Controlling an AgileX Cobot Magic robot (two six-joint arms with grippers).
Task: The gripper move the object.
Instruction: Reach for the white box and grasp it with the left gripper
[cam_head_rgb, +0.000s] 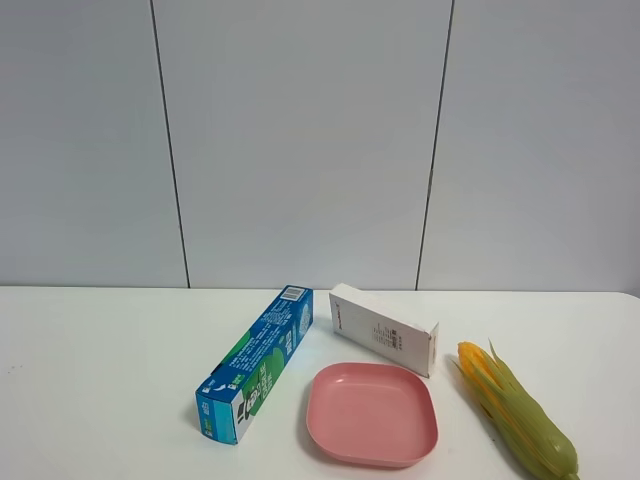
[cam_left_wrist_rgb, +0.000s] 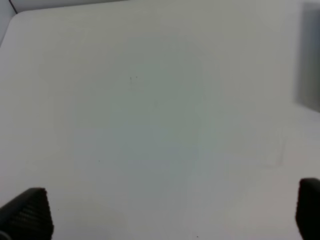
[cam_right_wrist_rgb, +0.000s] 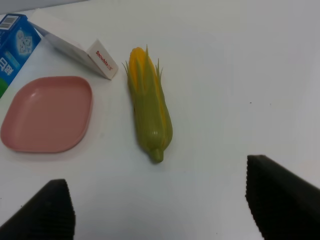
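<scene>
The small white carton (cam_head_rgb: 385, 330) lies flat on the white table (cam_head_rgb: 100, 380), just behind the pink plate (cam_head_rgb: 372, 414). One end is near the far end of the long blue box (cam_head_rgb: 255, 362), and the other, with red print, points toward the ear of corn (cam_head_rgb: 517, 415). Nothing touches the carton. The right gripper (cam_right_wrist_rgb: 165, 205) hangs over the table on the near side of the corn with its jaws spread wide. The left gripper (cam_left_wrist_rgb: 167, 210) is over bare tabletop, its jaws also wide apart.

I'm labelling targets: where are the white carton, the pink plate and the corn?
white carton (cam_head_rgb: 385, 335), exterior high view, printed face.
pink plate (cam_head_rgb: 372, 412), exterior high view, bare middle.
corn (cam_right_wrist_rgb: 150, 120), right wrist view, green husk.
</scene>
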